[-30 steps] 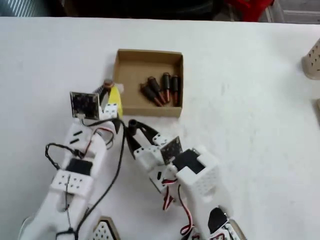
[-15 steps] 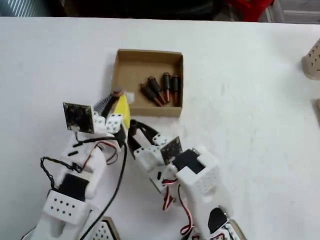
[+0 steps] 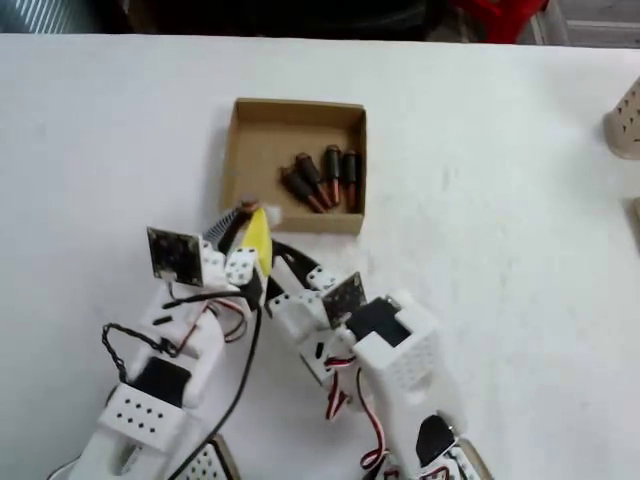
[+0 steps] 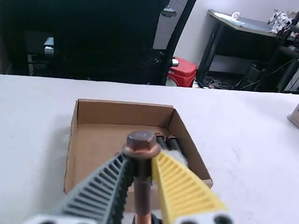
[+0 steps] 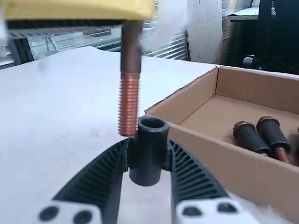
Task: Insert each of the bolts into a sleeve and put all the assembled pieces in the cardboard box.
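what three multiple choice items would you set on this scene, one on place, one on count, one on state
1. Where is the sleeve?
A: held in the right gripper
B: lying flat on the table
C: standing alone on the table

2. How many assembled pieces lie in the cardboard box?
A: two
B: four
C: six

3. What state is the bolt in?
A: seated fully in the sleeve
B: lying loose on the table
C: clamped in the left gripper, thread outside the sleeve

Key: 1 A, the right wrist view shows both fingers pressed on it. 2 B, the high view shows four side by side. 3 C, its threaded end hangs beside the sleeve's rim.
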Controlling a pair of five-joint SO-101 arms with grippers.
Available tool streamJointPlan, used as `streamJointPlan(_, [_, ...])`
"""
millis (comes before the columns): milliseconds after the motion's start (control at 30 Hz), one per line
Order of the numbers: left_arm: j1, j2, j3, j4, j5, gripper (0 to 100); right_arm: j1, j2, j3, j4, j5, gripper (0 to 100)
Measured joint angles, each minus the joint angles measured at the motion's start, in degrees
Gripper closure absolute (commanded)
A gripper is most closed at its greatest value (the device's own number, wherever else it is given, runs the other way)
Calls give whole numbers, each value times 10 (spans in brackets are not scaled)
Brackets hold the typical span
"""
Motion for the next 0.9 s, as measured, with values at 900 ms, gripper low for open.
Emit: streamJointPlan(900, [18,-1,-5,-36,-66,979,-9,0,1,0,0,981])
